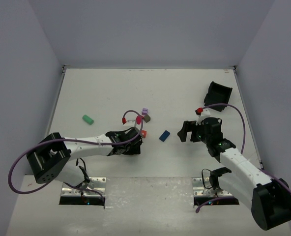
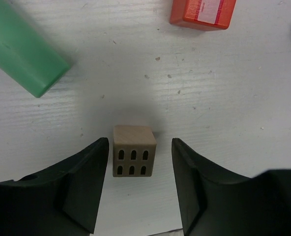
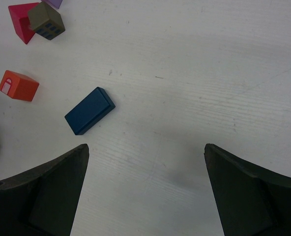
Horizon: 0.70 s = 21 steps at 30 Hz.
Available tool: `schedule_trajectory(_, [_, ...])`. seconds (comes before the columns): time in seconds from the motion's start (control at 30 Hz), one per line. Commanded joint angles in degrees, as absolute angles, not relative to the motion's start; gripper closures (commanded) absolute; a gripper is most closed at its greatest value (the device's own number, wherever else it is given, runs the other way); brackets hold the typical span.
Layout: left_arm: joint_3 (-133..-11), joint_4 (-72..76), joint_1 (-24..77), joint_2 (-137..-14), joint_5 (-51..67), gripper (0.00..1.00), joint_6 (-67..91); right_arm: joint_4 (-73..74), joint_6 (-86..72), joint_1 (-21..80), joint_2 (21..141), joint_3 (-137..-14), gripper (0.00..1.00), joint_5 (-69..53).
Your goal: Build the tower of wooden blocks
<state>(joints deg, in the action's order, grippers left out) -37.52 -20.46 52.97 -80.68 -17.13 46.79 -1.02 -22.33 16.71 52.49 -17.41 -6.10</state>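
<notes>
White desk fills the top view, with the wood blocks lying on it. A green block sits to the left, well apart from the others. Near the middle are a red block and a purple block, with an olive block just beside the purple one. An orange block lies by the left pincer, and a blue block lies between that pincer and the right pincer. A black bin stands at the far right.

In the left wrist view, the left pincer is spread around a tan block that has small dark window shapes on its near face. The block rests on the desk with a gap to each finger. The green block is far left and the orange block far right.

In the right wrist view, the right pincer is spread wide over bare desk and pinches nothing. The blue block lies flat to its far left. The orange block lies beyond that, and the olive block and red block sit touching each other at the far left corner.
</notes>
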Motion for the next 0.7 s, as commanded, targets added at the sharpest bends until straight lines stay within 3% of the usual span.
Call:
schedule_trajectory(0.0, [-39.7, -19.3, 53.9, -78.0, -17.2, 0.38, 46.7, -1.7, -22.3, 17.0, 51.4, -20.3, 0.01, -7.5])
schedule_trajectory(0.07, [-40.3, -19.1, 54.1, -76.5, -17.9, 0.30, 46.2, -1.7, -22.4, 17.1, 50.8, -20.1, 0.01, -7.9])
schedule_trajectory(0.3, [-42.9, -20.0, 54.1, -72.6, -23.1, 0.21, 45.6, -2.9, -22.8, 17.2, 51.2, -20.3, 0.01, -12.6])
schedule_trajectory(0.4, [-44.7, -22.7, 53.5, -72.1, -28.5, 0.02, 48.2, -3.3, -22.5, 17.7, 52.6, -21.1, 0.01, -14.0])
schedule_trajectory(0.5, [-45.5, -24.1, 50.6, -72.2, -31.3, 0.00, 50.8, -3.6, -20.7, 20.3, 54.0, -22.3, 0.01, -15.0])
schedule_trajectory(0.67, [-43.2, -20.8, 40.6, -70.8, -24.8, 0.00, 49.8, -0.9, -16.5, 30.9, 59.4, -28.2, 0.01, -9.1])
